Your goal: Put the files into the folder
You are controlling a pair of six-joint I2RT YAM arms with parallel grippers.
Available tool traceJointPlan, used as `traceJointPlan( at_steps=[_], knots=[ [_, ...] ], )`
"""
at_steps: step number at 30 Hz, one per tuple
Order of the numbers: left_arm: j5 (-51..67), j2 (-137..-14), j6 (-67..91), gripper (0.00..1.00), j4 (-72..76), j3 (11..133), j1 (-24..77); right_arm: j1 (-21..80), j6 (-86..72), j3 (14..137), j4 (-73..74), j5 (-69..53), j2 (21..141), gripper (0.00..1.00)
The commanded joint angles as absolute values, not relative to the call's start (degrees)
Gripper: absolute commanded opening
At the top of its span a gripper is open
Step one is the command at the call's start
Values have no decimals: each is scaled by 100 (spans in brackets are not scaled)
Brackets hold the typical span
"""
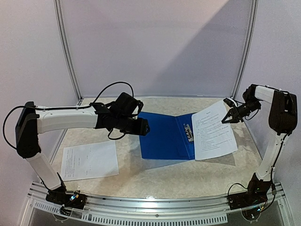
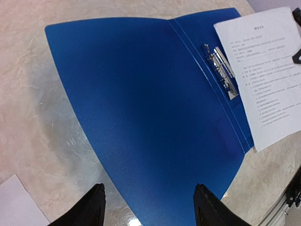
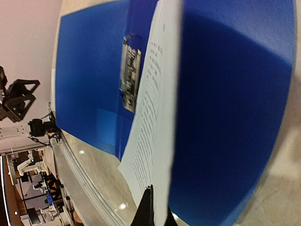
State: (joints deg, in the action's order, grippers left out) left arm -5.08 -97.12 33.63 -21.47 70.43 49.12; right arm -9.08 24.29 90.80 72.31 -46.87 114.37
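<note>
My right pincer (image 1: 229, 116) pinched a sheet (image 1: 214, 132) by its right edge, tilting it over the open folder (image 1: 164, 136) toward the table (image 1: 155, 174)'s far edge, while my left pincer (image 1: 143, 127) hovered wide, arm outstretched.

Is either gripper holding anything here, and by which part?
The right gripper pinches a printed sheet by its right edge, near the far corner; the left gripper holds nothing.

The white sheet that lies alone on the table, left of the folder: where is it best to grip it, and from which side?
The sheet lies flat and thin, so probably only an edge can be pinched: take its right edge, nearest the folder, with the left gripper from above.
</note>
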Motion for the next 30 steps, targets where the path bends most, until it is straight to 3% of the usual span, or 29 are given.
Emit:
traceJointPlan(
  at_steps=[1, 12, 30],
  knots=[
    [-690, -9786, 3249, 65, -2390, 7119, 4887, -1057, 2911, 8883, 7734, -3869, 11523, 0],
    [-834, -9785, 3119, 64, -2472, 7005, 4887, -1058, 2692, 9258, 7198, -4115, 12380, 0],
    [-846, -9996, 3064, 64, -2538, 7075, 4878, -1060, 2978, 9465, 6766, -4441, 12740, 0]
  ],
)
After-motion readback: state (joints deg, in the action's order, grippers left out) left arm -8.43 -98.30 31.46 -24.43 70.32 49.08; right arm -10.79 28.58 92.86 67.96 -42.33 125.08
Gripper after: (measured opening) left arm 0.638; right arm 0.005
